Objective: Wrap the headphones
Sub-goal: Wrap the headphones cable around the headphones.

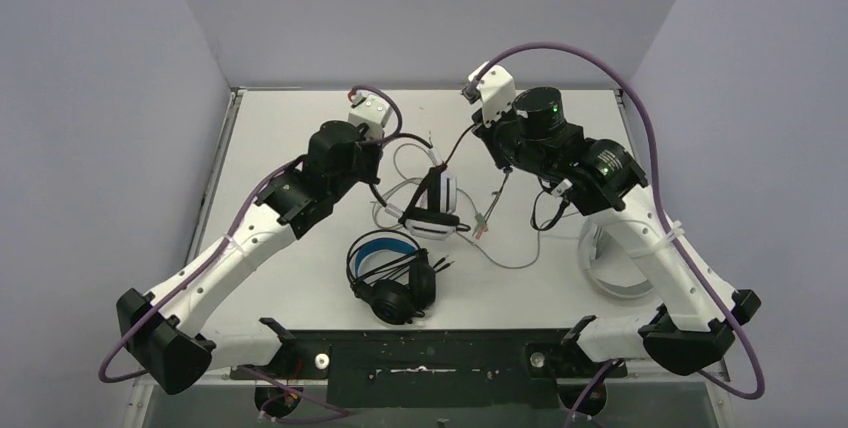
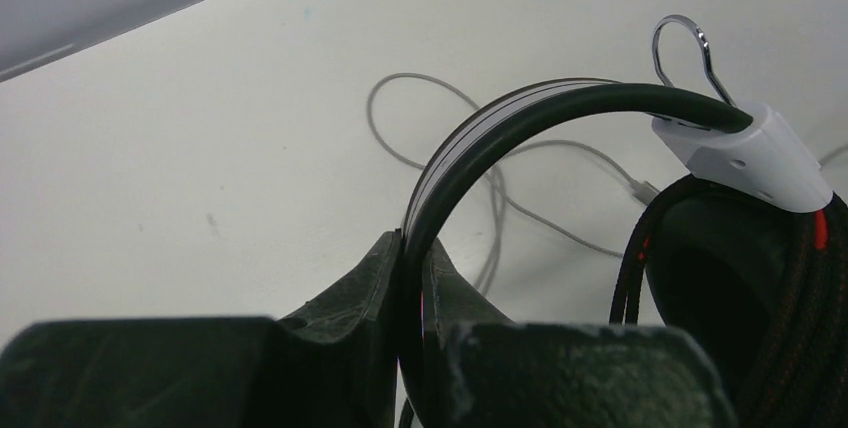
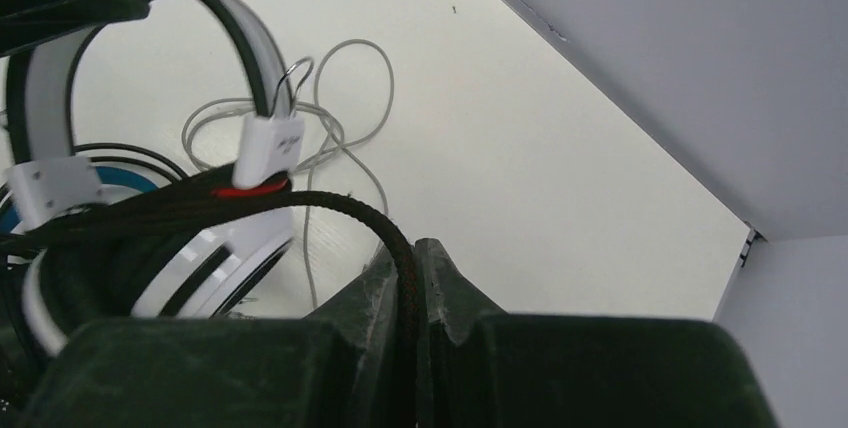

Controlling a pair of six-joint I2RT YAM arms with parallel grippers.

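Headphones in play: we see a white headset (image 1: pixel 432 210) with black ear-cup centres. Its headband (image 2: pixel 520 113) is pinched between the fully closed fingers of the left end effector (image 2: pixel 412 248), with an ear cup just ahead. The right end effector (image 3: pixel 410 258), closed just as tight, clamps the headset's dark braided cable (image 3: pixel 300 203). A pale cable (image 2: pixel 440 98) lies in loose loops on the table (image 1: pixel 280 128) just beyond both end effectors. A black headset (image 1: pixel 392 278) rests behind the left end effector, and a second white headset (image 1: pixel 612 273) sits behind the right one, under its arm. We judge that pulling the braided cable could slide the thin headband from its pinch, or snag and drag the pale loops.
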